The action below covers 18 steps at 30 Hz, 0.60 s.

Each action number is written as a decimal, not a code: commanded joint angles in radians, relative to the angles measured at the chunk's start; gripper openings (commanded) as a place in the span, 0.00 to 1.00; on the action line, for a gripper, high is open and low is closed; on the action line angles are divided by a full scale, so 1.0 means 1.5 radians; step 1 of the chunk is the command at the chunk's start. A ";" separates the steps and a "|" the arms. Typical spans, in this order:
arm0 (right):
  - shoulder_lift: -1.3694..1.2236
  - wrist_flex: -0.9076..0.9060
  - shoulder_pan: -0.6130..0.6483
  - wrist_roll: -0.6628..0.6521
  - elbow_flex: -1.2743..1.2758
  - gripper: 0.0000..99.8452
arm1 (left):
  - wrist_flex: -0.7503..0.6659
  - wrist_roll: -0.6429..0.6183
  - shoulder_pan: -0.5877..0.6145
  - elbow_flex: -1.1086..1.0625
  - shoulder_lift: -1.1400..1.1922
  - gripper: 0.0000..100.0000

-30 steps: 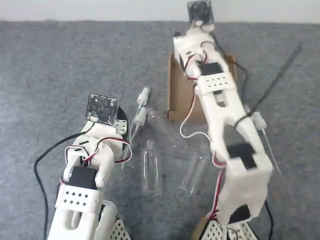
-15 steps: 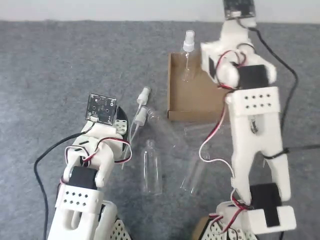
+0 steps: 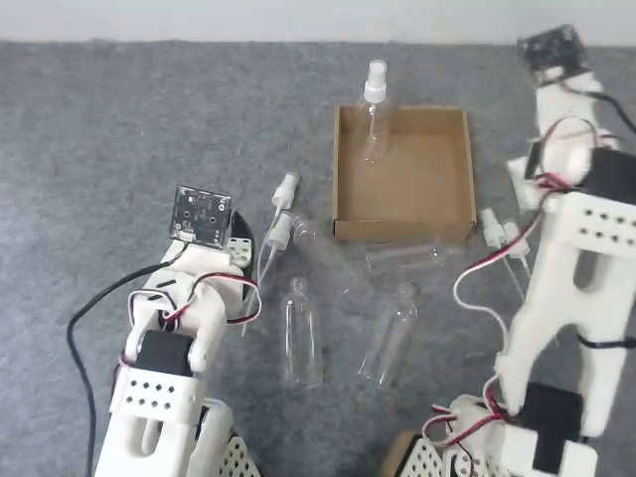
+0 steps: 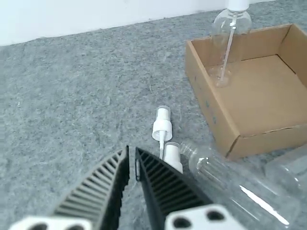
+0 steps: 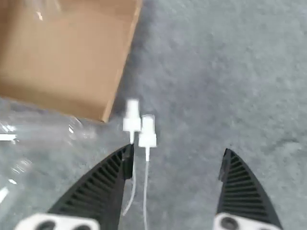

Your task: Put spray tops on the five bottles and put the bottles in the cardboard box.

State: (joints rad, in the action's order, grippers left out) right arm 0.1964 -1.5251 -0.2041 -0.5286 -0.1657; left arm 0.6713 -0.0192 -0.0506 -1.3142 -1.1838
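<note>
Right arm swung off the brown cardboard box point(image 3: 402, 231) and now sits at the right side of the grey carpeted table point(image 3: 119, 119). One clear plastic bottle with a white spray top point(image 3: 373, 119) is left standing upright in the box's far left corner. Right arm's fingers point(image 5: 100, 187) are spread wide over two loose white spray tops point(image 5: 139, 127) near the box's corner. Left arm's fingers point(image 4: 108, 187) are pinched nearly together, holding nothing, next to two more spray tops point(image 4: 163, 127). Four uncapped clear bottles point(image 3: 301, 343) lie on the table in front of the box.

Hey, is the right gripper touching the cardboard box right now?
Apart. The right wrist view shows two white spray tops on the carpet between the open jaws of the right gripper and the cardboard box corner.
</note>
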 commanded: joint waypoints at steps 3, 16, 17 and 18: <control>-0.102 0.159 -0.029 -0.049 0.123 0.24 | -0.015 0.005 0.001 0.006 -0.010 0.01; -0.297 0.291 -0.050 -0.049 0.136 0.24 | -0.015 0.005 0.001 0.007 -0.010 0.01; -0.308 0.299 -0.052 -0.049 0.136 0.24 | -0.015 0.005 0.001 0.007 -0.010 0.01; -0.320 0.305 -0.055 -0.049 0.137 0.24 | -0.015 0.005 0.001 0.007 -0.010 0.01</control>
State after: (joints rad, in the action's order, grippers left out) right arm -0.2608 -1.1139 -0.2670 -0.5915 0.0491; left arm 0.6713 -0.0192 -0.0522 -1.3142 -1.1838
